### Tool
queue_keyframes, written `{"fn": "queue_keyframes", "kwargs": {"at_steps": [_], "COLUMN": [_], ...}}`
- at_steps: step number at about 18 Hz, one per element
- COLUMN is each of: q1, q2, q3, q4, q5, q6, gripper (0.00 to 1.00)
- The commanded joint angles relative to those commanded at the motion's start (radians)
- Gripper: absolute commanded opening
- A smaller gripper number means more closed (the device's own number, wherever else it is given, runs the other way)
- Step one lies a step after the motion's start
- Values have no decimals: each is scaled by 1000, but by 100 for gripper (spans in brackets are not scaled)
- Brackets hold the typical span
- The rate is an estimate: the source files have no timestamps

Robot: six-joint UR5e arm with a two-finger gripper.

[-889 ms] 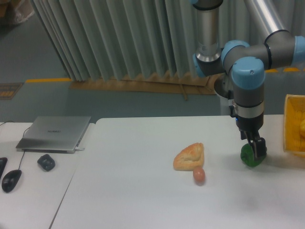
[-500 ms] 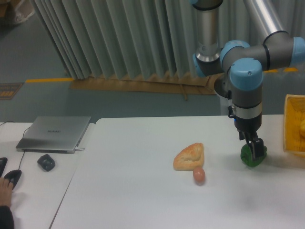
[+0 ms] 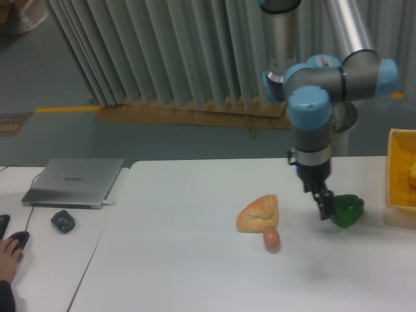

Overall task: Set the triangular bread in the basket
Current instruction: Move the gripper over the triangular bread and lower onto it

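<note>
The triangular bread (image 3: 259, 212), golden-tan and puffy, lies on the white table near the middle. A small brown egg (image 3: 272, 239) rests just in front of it. The yellow basket (image 3: 400, 171) shows only partly at the right edge. My gripper (image 3: 324, 205) hangs well above the table between the bread and a green pepper (image 3: 347, 210). Its fingers look close together, but their state is unclear from this angle. Nothing visible is held.
On the adjoining left table sit a closed grey laptop (image 3: 75, 181), a small dark object (image 3: 63, 221) and a black mouse (image 3: 14, 241) with a person's hand at it. Curtains hang behind the tables.
The arm has swung left, carrying the gripper off the green pepper toward the bread. The pepper stays on the table. A hand has come in at the lower left.
</note>
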State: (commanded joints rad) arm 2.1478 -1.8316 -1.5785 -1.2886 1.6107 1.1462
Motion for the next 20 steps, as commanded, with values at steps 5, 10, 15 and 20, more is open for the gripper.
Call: {"fn": "queue_keyframes", "kwargs": {"at_steps": [5, 10, 15, 20], "q1": [-106, -154, -170, -200], "q2": [-37, -35, -26, -28], "q3": [-43, -113, -133, -137], "q4": [41, 120, 120, 120], "q5": [62, 149, 149, 156], "q6": [-161, -186, -206, -203], "gripper": [100, 100, 100, 100]}}
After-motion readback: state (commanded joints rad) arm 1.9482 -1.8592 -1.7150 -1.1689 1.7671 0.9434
